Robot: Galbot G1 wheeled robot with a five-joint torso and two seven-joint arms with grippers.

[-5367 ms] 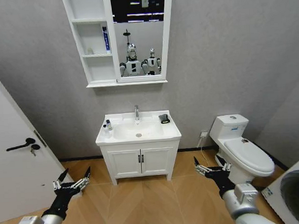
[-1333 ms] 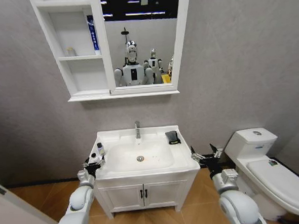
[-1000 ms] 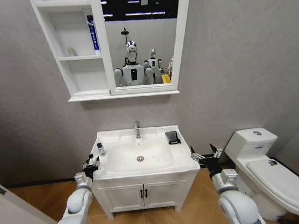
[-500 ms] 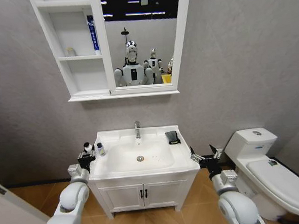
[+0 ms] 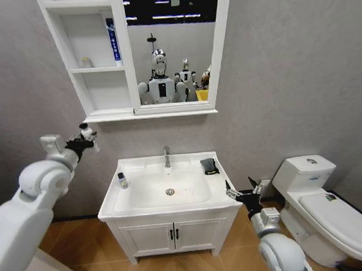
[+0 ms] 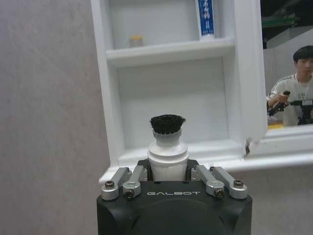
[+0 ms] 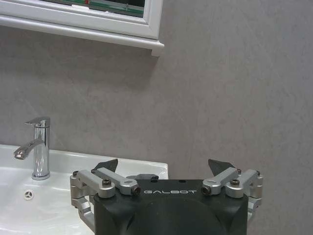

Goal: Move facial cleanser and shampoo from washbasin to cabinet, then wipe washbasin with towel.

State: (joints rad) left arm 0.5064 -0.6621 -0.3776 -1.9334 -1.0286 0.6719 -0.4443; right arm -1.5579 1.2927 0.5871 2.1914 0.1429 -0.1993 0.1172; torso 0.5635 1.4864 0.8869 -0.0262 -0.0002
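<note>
Left gripper (image 5: 86,139) raised beside cabinet (image 5: 96,61), clamped on white black-capped bottle (image 6: 167,147). Second bottle (image 5: 121,180) on washbasin (image 5: 166,195) left rim; towel (image 5: 209,166) right. Right gripper (image 5: 240,194) wide, beside basin corner. Wrist view: tube (image 6: 205,18), jar (image 6: 136,41) on upper shelf.

Left hand (image 5: 85,141) risen from washbasin (image 5: 169,189) edge to cabinet (image 5: 97,67) height, carrying black-capped white bottle (image 6: 167,147)

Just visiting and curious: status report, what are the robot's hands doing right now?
Left gripper shut on white bottle, raised toward cabinet. Right gripper open, idle beside washbasin. Second small bottle and towel on basin. Nothing in the way.
</note>
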